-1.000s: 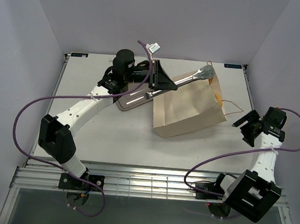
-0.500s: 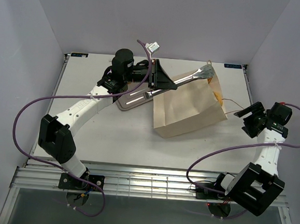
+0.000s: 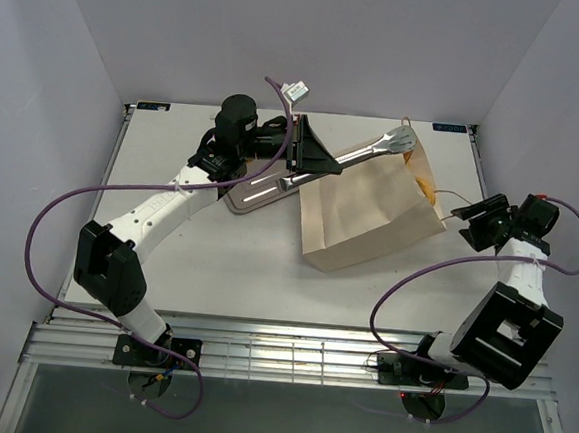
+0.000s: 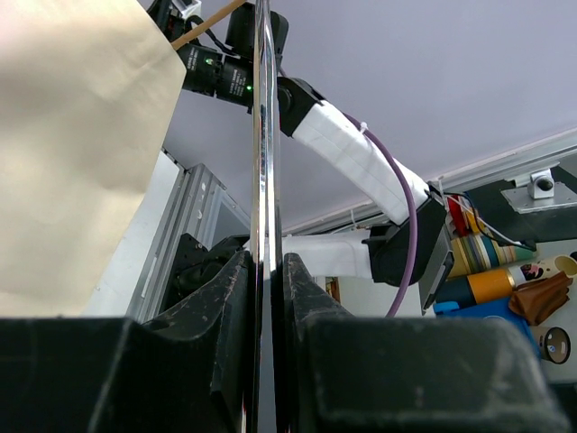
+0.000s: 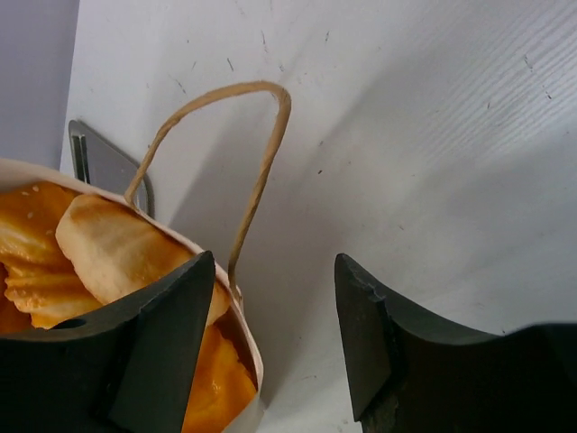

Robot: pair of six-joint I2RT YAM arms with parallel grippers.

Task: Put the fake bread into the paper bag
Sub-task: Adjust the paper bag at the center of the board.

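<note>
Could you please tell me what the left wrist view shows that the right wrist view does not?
Only the left wrist view: the left gripper shut on the tongs. Only the right wrist view: the bread, and the right gripper open beside it. Both: the paper bag, its side in one, its bread-filled mouth in the other.

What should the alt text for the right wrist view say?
The paper bag's open mouth, packed with glossy golden fake bread, fills the lower left. Its string handle loops over the white table, ending between the right gripper's two spread black fingers.
</note>
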